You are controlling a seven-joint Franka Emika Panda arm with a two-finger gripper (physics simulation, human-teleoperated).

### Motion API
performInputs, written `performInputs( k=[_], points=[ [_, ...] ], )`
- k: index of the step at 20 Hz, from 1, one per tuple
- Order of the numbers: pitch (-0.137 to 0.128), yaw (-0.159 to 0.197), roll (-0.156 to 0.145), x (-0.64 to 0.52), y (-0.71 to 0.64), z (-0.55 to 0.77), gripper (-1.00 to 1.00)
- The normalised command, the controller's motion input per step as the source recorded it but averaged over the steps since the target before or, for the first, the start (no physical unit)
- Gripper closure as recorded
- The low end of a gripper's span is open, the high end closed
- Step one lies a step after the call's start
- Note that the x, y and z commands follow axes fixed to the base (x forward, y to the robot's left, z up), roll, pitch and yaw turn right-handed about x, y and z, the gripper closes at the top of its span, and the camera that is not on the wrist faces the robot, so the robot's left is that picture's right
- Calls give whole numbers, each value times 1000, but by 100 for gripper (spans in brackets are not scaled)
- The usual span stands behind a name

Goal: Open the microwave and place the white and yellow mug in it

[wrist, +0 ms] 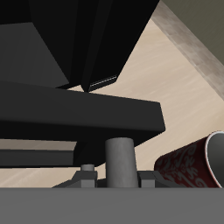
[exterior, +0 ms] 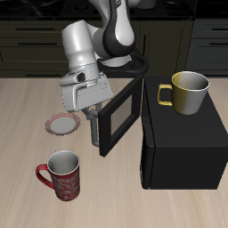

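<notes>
The black microwave [exterior: 183,142] stands on the table with its dark-windowed door [exterior: 120,111] swung part-way open. My gripper [exterior: 90,114] is at the door's free edge, shut around the grey bar handle [exterior: 94,133]. In the wrist view the handle [wrist: 121,156] rises between my fingers, with the dark door [wrist: 79,96] filling most of the picture. The white and yellow mug [exterior: 189,93] stands upright on top of the microwave, well away from my gripper.
A red patterned mug [exterior: 64,175] stands upright near the table's front edge, below the door's swing; it also shows in the wrist view [wrist: 188,164]. A small plate [exterior: 62,125] lies beside the gripper. Dark cabinets line the back.
</notes>
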Motion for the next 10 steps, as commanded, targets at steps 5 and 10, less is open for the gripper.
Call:
performInputs(
  k=[5,10],
  points=[
    [-33,-62,-77,-188,-97,145,100],
    [4,-111,-120,-135,-95,146,100]
  ],
)
